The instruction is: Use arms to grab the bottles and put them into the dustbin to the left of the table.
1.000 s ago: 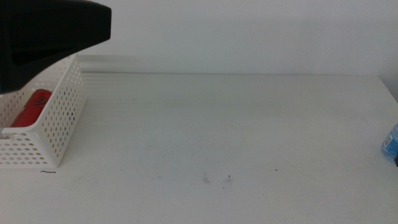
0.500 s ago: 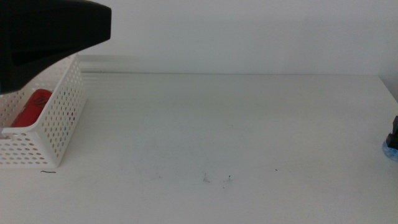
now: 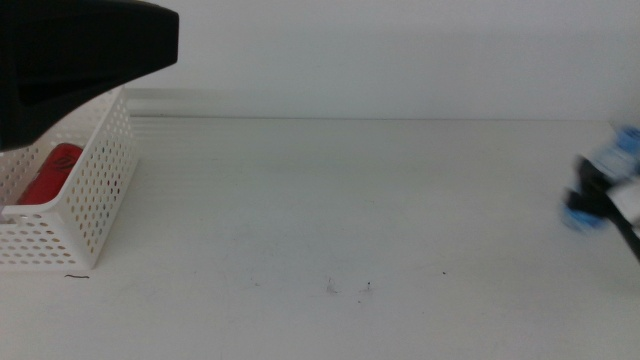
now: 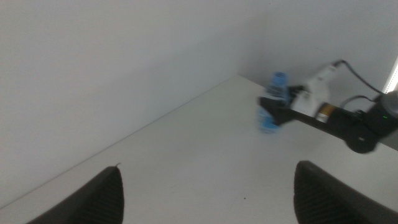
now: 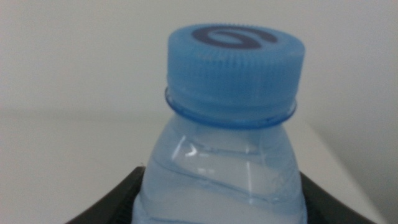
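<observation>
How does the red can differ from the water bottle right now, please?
The red can lies inside the white basket at the table's left; the water bottle is gripped by the right gripper at the right edge. The can is opaque red; the bottle is clear with a blue cap. The left gripper waits, open.

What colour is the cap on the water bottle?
Light blue, with a darker oval mark on top; the cap of the water bottle shows best in the right wrist view.
</observation>
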`<action>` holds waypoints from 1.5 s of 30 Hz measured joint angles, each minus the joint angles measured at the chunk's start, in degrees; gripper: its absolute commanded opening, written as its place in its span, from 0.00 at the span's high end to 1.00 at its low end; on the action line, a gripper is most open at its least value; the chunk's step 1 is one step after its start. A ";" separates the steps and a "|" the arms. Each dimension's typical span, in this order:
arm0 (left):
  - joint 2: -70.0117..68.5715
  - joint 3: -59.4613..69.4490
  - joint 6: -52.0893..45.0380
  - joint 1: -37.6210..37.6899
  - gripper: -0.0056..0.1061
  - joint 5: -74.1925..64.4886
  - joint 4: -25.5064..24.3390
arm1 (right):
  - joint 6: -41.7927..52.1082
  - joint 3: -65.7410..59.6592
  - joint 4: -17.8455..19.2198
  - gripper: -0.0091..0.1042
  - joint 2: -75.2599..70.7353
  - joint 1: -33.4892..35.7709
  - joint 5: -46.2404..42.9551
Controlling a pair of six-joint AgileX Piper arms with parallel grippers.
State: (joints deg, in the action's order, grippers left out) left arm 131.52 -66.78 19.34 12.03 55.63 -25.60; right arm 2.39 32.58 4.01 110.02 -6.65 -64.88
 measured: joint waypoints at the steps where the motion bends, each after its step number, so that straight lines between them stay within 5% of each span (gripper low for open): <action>1: 0.00 0.00 0.00 0.00 0.11 0.00 0.00 | -0.27 1.62 0.31 0.94 -0.61 2.27 1.01; 5: 0.00 0.00 0.00 0.00 0.11 0.00 0.00 | -4.78 13.74 3.91 0.94 -1.61 11.31 9.53; 15: 0.00 0.00 0.00 0.00 0.11 0.00 0.00 | -15.71 45.49 20.99 0.94 10.77 30.13 29.00; 27: 0.00 0.00 0.00 0.00 0.11 0.00 0.00 | -18.63 49.70 22.89 0.93 20.68 34.04 30.88; 29: 0.00 0.00 0.00 0.00 0.11 0.00 0.00 | -19.52 49.83 22.88 0.85 20.76 34.04 31.46; 31: 0.00 0.00 0.00 0.00 0.11 0.00 0.00 | -20.32 49.96 23.70 0.66 20.76 34.04 32.15; 34: 0.00 0.00 0.00 0.00 0.11 0.00 0.00 | -21.36 49.56 26.11 0.17 19.98 34.04 33.46; 35: 0.00 0.00 0.00 0.00 0.11 0.00 0.00 | -21.63 48.58 26.71 0.11 19.25 34.04 33.89; 45: 0.00 0.00 0.00 0.00 0.11 0.00 0.00 | -27.43 19.88 27.34 0.15 -5.35 32.13 38.11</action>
State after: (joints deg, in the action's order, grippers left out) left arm 131.52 -66.78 19.34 12.03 55.63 -25.60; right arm -25.04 52.47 31.36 104.68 25.47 -26.77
